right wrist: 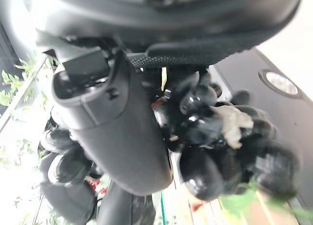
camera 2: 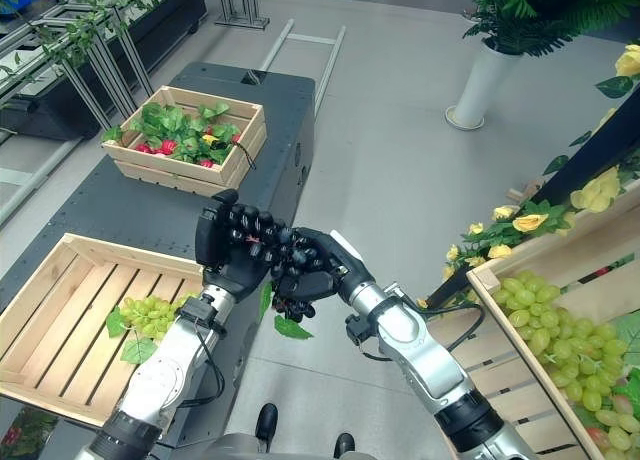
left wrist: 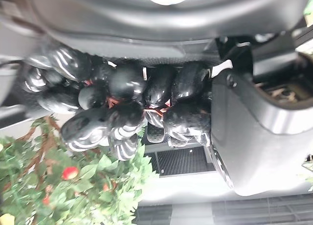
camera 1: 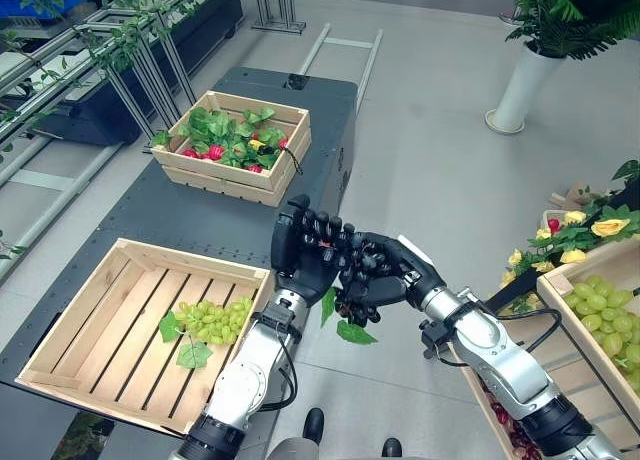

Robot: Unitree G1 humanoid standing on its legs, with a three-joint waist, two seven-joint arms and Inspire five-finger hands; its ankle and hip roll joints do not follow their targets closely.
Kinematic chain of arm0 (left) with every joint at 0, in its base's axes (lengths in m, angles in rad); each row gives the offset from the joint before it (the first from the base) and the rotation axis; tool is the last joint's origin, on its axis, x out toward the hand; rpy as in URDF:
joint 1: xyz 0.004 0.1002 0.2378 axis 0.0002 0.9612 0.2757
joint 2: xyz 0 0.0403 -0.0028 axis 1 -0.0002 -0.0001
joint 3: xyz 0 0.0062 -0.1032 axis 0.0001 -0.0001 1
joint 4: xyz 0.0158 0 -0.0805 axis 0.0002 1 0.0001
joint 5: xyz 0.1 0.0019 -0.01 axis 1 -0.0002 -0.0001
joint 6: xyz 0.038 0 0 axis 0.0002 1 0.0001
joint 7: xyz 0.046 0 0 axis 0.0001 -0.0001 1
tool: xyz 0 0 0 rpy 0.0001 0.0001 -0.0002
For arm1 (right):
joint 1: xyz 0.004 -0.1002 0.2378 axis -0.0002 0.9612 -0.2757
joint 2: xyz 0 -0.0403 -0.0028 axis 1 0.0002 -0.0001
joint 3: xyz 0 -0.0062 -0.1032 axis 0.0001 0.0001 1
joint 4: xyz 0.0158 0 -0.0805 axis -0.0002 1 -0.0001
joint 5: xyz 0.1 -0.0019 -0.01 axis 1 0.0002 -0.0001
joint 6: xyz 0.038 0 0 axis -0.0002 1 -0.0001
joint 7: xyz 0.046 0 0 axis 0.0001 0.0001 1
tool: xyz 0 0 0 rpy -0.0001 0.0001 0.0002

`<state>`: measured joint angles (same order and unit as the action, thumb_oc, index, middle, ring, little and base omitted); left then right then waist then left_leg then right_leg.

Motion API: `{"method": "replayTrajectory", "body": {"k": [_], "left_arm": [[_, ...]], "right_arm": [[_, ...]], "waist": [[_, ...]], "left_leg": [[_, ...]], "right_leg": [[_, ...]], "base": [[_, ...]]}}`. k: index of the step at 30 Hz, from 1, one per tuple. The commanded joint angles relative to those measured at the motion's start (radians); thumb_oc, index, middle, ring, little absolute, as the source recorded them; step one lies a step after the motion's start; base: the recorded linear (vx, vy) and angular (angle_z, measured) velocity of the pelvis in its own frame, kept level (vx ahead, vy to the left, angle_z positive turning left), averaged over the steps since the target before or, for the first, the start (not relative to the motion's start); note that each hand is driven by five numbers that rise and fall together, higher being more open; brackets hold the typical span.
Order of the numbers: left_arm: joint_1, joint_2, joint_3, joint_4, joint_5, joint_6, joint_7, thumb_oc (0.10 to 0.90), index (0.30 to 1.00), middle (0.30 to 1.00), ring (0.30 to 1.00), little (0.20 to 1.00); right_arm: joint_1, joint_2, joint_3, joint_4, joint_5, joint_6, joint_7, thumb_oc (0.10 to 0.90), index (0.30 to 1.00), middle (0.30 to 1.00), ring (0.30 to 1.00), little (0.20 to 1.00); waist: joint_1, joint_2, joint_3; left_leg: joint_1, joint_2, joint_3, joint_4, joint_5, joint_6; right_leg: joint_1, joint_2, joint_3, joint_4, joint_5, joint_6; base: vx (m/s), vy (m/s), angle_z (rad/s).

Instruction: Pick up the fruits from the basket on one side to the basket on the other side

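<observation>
Right hand (camera 1: 385,275) closing round dark grape bunch (camera 1: 352,302), green leaves hanging below. Left hand (camera 1: 300,248) pressed against same bunch, fingers curled onto it; you hold both mid-air, past tabletop (camera 1: 150,205) edge. Near crate (camera 1: 115,325) holds green grapes (camera 1: 212,318). Far crate (camera 1: 232,145) holds leafy red fruit.

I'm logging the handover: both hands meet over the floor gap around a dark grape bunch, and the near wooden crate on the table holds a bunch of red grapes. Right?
Not quite. In the left eye view the grapes in the near crate are green, not red. The left hand and right hand do meet around the dark bunch.
</observation>
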<state>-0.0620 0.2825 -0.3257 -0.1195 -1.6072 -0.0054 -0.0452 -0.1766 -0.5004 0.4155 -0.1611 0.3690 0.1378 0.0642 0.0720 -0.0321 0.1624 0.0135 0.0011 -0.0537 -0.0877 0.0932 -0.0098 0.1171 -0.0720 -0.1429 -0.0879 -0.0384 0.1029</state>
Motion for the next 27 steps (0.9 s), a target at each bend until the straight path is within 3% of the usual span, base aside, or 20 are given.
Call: {"method": "replayTrajectory", "body": {"k": [1, 10, 16, 17, 18, 19, 24, 25, 27], "left_arm": [[-0.061, -0.039, -0.029, -0.091, -0.011, 0.0, -0.154, 0.4, 0.3, 0.3, 0.3, 0.3], [-0.076, -0.031, -0.03, -0.113, 0.024, -0.025, -0.166, 0.4, 0.3, 0.3, 0.3, 0.3], [-0.083, -0.018, -0.015, -0.128, 0.128, -0.071, -0.145, 0.4, 0.3, 0.3, 0.3, 0.3], [-0.083, -0.016, -0.012, -0.13, 0.141, -0.077, -0.137, 0.43, 0.345, 0.345, 0.345, 0.345], [-0.086, -0.01, 0.005, -0.132, 0.158, -0.083, -0.129, 0.762, 0.844, 0.844, 0.844, 0.844], [-0.086, -0.01, 0.008, -0.133, 0.154, -0.081, -0.129, 0.8, 0.9, 0.9, 0.9, 0.9], [-0.087, -0.002, 0.047, -0.135, 0.191, -0.115, -0.099, 0.8, 0.9, 0.9, 0.9, 0.9], [-0.086, 0.007, 0.06, -0.137, 0.27, -0.163, -0.086, 0.8, 0.9, 0.9, 0.9, 0.9], [-0.083, 0.013, 0.072, -0.136, 0.279, -0.184, -0.082, 0.8, 0.9, 0.9, 0.9, 0.9]], "right_arm": [[-0.014, 0.048, 0.009, -0.067, 0.037, -0.116, 0.004, 0.4, 0.3, 0.3, 0.3, 0.3], [-0.014, 0.035, 0.002, -0.055, -0.041, -0.119, -0.033, 0.4, 0.3, 0.3, 0.3, 0.3], [-0.01, 0.026, -0.027, -0.059, -0.041, -0.128, -0.067, 0.4, 0.3, 0.3, 0.3, 0.3], [-0.009, 0.026, -0.03, -0.06, -0.04, -0.128, -0.071, 0.4, 0.3, 0.3, 0.3, 0.3], [-0.006, 0.026, -0.043, -0.059, -0.041, -0.136, -0.083, 0.4, 0.3, 0.3, 0.3, 0.3], [-0.005, 0.026, -0.045, -0.06, -0.039, -0.137, -0.084, 0.4, 0.3, 0.3, 0.3, 0.3], [0.012, 0.028, -0.08, -0.066, -0.023, -0.155, -0.094, 0.4, 0.3, 0.3, 0.3, 0.3], [0.026, 0.028, -0.092, -0.071, -0.015, -0.167, -0.083, 0.4, 0.3, 0.3, 0.3, 0.3], [0.04, 0.029, -0.101, -0.074, -0.014, -0.176, -0.08, 0.4, 0.3, 0.3, 0.3, 0.3]], "waist": [[-0.001, -0.016, -0.169], [-0.006, -0.015, -0.174], [-0.011, -0.016, -0.175], [-0.012, -0.016, -0.175], [-0.014, -0.016, -0.175], [-0.014, -0.016, -0.176], [-0.023, -0.013, -0.175], [-0.028, -0.011, -0.173], [-0.03, -0.01, -0.172]], "left_leg": [[-0.005, -0.048, 0.011, 0.0, -0.067, 0.046], [-0.004, -0.047, 0.014, 0.0, -0.068, 0.048], [-0.002, -0.047, 0.014, 0.0, -0.071, 0.048], [-0.001, -0.047, 0.014, 0.0, -0.071, 0.048], [0.0, -0.047, 0.016, 0.0, -0.072, 0.05], [0.0, -0.047, 0.016, 0.0, -0.072, 0.049], [0.001, -0.046, 0.022, 0.0, -0.072, 0.05], [0.002, -0.047, 0.022, 0.0, -0.072, 0.051], [0.002, -0.047, 0.023, 0.0, -0.071, 0.051]], "right_leg": [[-0.086, 0.008, 0.003, 0.001, 0.102, -0.018], [-0.087, 0.009, 0.009, 0.001, 0.103, -0.019], [-0.087, 0.013, 0.019, 0.001, 0.103, -0.02], [-0.087, 0.013, 0.02, 0.001, 0.104, -0.02], [-0.087, 0.014, 0.025, 0.001, 0.104, -0.02], [-0.087, 0.015, 0.026, 0.001, 0.105, -0.02], [-0.091, 0.019, 0.044, 0.001, 0.109, -0.022], [-0.093, 0.02, 0.053, 0.001, 0.111, -0.021], [-0.095, 0.021, 0.06, 0.001, 0.113, -0.021]], "base": [[0.0, 0.0, 0.0], [0.0, 0.0, 0.0], [0.0, 0.0, 0.0], [-0.02, 0.022, -0.03], [-0.02, 0.021, -0.04], [-0.02, 0.026, -0.08], [-0.02, 0.034, -0.15], [-0.02, 0.028, -0.18], [-0.03, 0.026, -0.1]]}}
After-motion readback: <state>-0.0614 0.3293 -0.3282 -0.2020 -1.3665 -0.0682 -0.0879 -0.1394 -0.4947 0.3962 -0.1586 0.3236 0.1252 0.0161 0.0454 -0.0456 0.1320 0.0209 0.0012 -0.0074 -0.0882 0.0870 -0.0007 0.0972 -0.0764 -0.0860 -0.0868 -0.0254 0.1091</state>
